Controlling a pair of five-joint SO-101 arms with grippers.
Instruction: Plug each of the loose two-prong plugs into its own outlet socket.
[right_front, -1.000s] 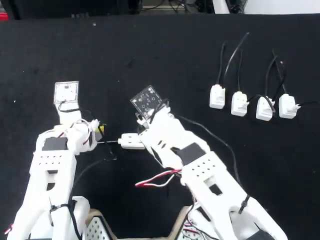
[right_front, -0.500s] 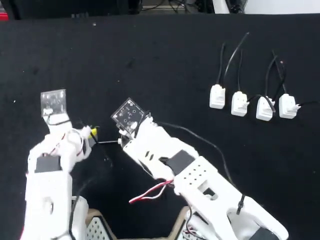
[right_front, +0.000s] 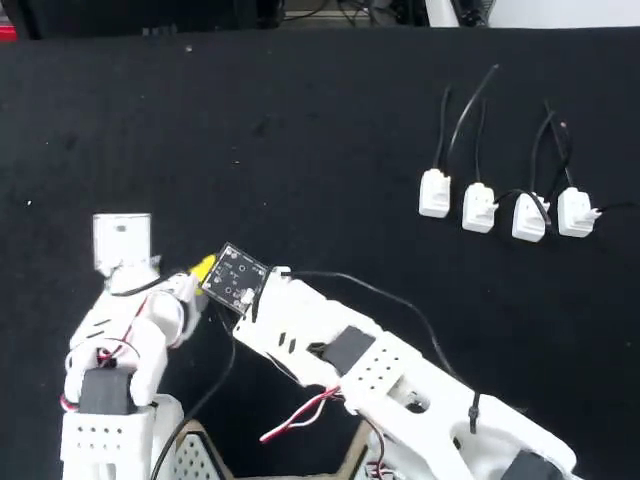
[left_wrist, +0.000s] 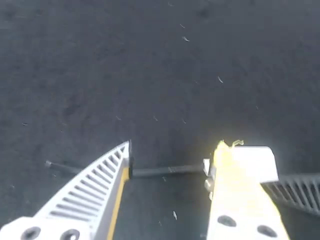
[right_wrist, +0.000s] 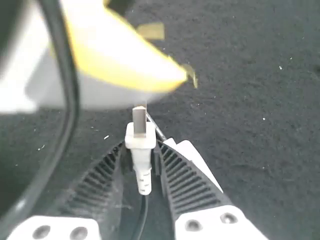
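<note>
Black cloth covers the table (right_front: 300, 90); the arms meet near 8 o'clock. The right gripper (right_wrist: 141, 150) is clamped on a white two-prong plug (right_wrist: 139, 136), prongs sticking out ahead. At its 9 o'clock in the high view, the left gripper (left_wrist: 172, 155) has jaws well apart, with a black cable (left_wrist: 165, 171) crossing the gap, apparently ungripped. Judged step: insertion; next needs prongs squared to a socket. The white block (left_wrist: 252, 157) alongside may be it; face hidden. Four white corded pieces (right_front: 479, 207) lie at 2 o'clock.

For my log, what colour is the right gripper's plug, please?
White; the two-prong plastic plug shows best in the right wrist view.
</note>
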